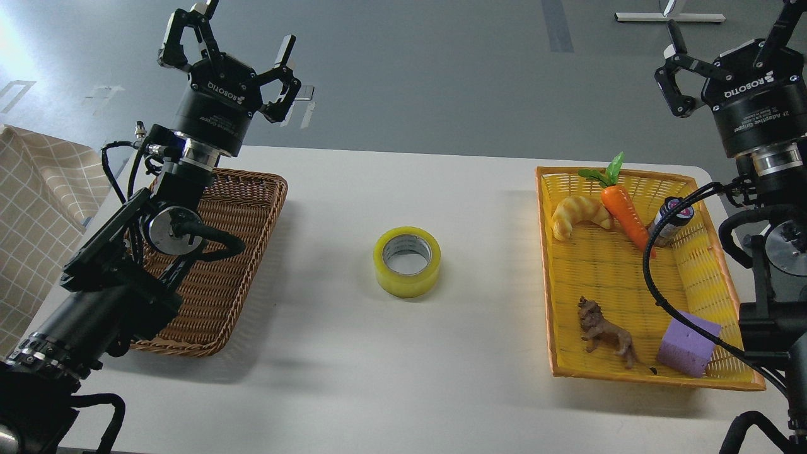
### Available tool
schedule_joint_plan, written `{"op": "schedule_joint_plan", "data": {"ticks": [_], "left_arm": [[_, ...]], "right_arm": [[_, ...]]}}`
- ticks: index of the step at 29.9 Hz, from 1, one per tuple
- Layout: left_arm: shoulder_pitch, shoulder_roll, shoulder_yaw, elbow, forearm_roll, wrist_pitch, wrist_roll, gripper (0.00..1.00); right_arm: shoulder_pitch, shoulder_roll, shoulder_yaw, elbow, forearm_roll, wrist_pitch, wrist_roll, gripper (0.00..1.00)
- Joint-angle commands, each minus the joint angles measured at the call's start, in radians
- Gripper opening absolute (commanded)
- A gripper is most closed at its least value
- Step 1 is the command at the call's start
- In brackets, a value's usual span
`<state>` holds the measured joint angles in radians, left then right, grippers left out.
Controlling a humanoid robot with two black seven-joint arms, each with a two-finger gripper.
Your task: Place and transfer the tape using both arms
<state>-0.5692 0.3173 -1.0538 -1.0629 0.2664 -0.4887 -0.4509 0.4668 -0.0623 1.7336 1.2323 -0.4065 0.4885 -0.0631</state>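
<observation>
The tape (pixel 408 261), a wide yellow roll with a grey-white core, lies flat on the white table (pixel 378 378) at its middle, touched by nothing. My left gripper (pixel 243 28) is raised high above the back of the brown wicker basket (pixel 217 296), pointing up, open and empty. My right gripper (pixel 728 28) is raised high at the far right, above the back right corner of the yellow basket (pixel 548 265), pointing up, open and empty. Both grippers are far from the tape.
The yellow basket holds a toy croissant (pixel 579 214), a carrot (pixel 624 217), a small dark jar (pixel 669 219), a brown toy lion (pixel 604 332) and a purple cube (pixel 687 343). A checked cloth (pixel 31 208) hangs at the left edge.
</observation>
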Motion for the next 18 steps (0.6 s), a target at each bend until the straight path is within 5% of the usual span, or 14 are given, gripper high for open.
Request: {"op": "schedule_joint_plan", "data": {"ticks": [1,18], "left_arm": [[-0.004,-0.001,0.0,0.0,0.01,0.0,-0.002,0.98],[-0.009,0.045,0.008,-0.002,0.123,0.0,0.001,0.98]], "right_arm": [[-0.03,0.062,0.035,-0.001,0.026,0.0,-0.001,1.0],[-0.106,0.062,0.029,0.004,0.029,0.0,-0.007,1.0]]}}
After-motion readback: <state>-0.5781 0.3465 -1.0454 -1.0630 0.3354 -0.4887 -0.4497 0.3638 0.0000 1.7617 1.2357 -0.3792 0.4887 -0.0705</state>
